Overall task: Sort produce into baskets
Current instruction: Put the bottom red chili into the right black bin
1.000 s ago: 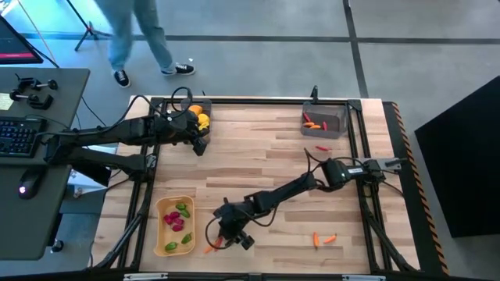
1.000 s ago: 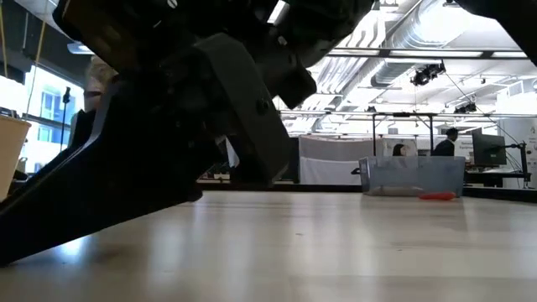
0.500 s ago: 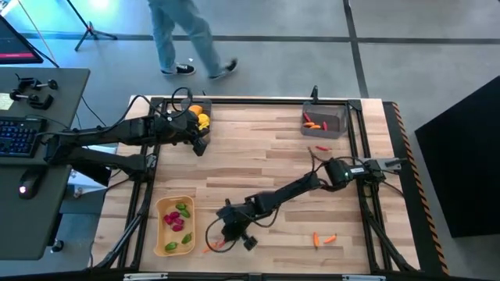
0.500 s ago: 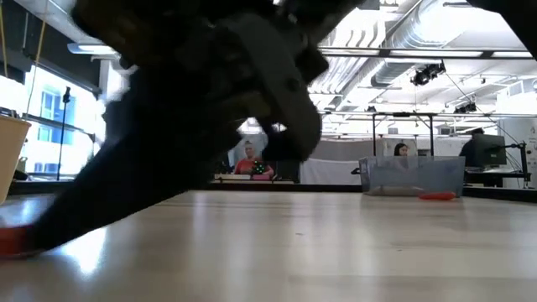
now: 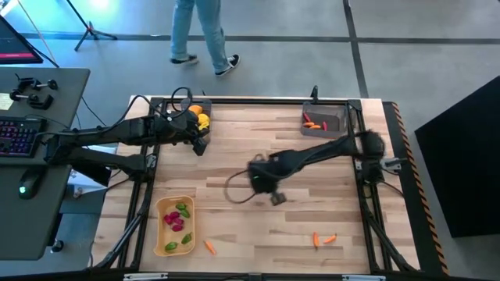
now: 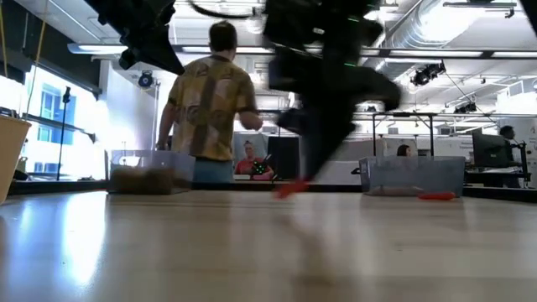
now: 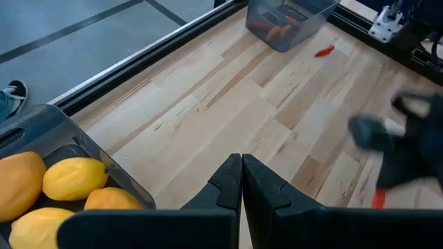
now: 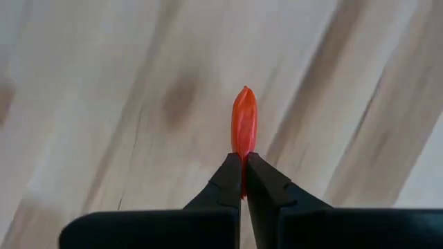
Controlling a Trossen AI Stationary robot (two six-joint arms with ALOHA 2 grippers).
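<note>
My right gripper [image 8: 243, 158] is shut on a slim red chilli [image 8: 243, 121] and hangs above the middle of the table [image 5: 275, 197]. It shows blurred in the low view, with the chilli [image 6: 289, 189] below it. My left gripper [image 7: 241, 160] waits shut and empty beside the far-left dark bin [image 5: 205, 133], which holds yellow and orange fruits [image 7: 73, 176]. A second dark bin [image 5: 336, 125] at the far right holds red and orange pieces [image 5: 314, 122]. The tan tray [image 5: 161, 226] near the left front holds green and magenta pieces [image 5: 177, 221]. My right gripper pinches one end of the red chilli [image 8: 243, 146] between its two fingertips, coming from above and pointing steeply down. The chilli runs on in line with the fingers, most of its length sticking out past their tips. It hangs clear of the table.
Loose pieces lie on the table: an orange one [image 5: 209, 247] beside the tray, two more [image 5: 324, 238] near the front right, a red one [image 5: 322, 147] before the far-right bin. A person [image 5: 201, 31] walks on the floor beyond the far edge.
My right gripper has taken a red chilli from the table beside the tan tray, lifted it clear and swung fast up and toward the table's middle and far right. An orange piece has stayed by the tray. The person has walked rightward beyond the table.
</note>
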